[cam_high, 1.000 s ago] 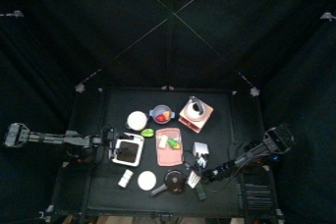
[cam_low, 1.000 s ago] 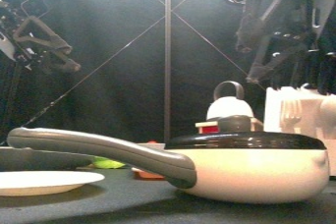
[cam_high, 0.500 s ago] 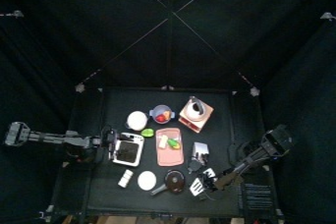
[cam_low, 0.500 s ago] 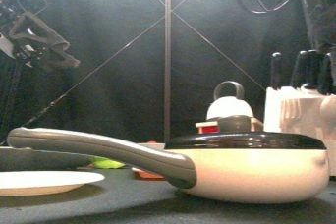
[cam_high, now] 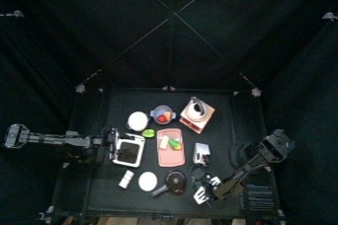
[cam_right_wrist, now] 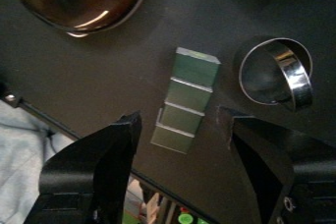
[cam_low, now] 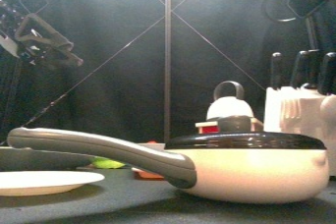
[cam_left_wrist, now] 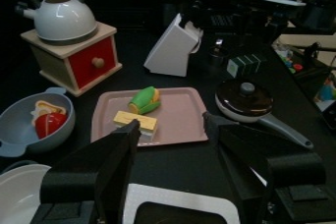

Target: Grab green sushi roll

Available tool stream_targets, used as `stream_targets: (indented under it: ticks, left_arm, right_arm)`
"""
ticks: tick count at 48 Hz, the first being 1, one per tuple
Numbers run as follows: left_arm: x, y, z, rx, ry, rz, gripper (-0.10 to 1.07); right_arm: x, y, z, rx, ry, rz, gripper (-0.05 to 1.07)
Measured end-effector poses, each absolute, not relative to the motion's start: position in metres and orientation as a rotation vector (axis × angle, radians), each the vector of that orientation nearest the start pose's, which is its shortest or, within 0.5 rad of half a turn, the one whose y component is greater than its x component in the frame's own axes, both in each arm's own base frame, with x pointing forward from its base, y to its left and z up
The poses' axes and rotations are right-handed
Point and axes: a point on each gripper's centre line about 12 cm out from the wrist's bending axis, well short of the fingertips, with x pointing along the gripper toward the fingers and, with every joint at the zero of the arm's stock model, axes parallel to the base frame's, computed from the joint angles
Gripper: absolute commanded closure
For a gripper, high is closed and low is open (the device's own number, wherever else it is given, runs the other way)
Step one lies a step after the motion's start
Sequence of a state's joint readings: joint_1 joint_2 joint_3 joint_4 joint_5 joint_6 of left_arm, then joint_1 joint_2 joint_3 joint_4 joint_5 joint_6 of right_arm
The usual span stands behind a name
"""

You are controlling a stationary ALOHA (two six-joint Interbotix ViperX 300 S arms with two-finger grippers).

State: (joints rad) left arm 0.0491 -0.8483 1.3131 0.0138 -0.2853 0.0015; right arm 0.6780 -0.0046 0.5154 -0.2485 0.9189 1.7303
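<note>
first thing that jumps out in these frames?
The cream saucepan with its long grey handle fills the front view, at the table's front edge. Behind it, the white kettle sits on a wooden box with a red drawer. The right gripper hangs open over a row of green sushi roll pieces.

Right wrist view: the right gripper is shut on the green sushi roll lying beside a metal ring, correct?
No: the right wrist view shows the right gripper open, jaws standing apart either side of the green sushi roll, which does lie beside the metal ring.
</note>
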Motion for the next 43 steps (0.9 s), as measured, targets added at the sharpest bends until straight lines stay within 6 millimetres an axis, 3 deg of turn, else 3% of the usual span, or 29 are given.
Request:
stream_targets:
  ticks: [17,43]
  left_arm:
    - [0.199,0.010,0.214,0.007,0.183,0.047,0.08]
    - [0.199,0.010,0.215,0.007,0.180,0.049,0.08]
  right_arm:
    - [0.274,0.196,0.136,0.729,1.242,-0.613,0.08]
    - [0.276,0.189,0.121,0.699,1.231,-0.608,0.11]
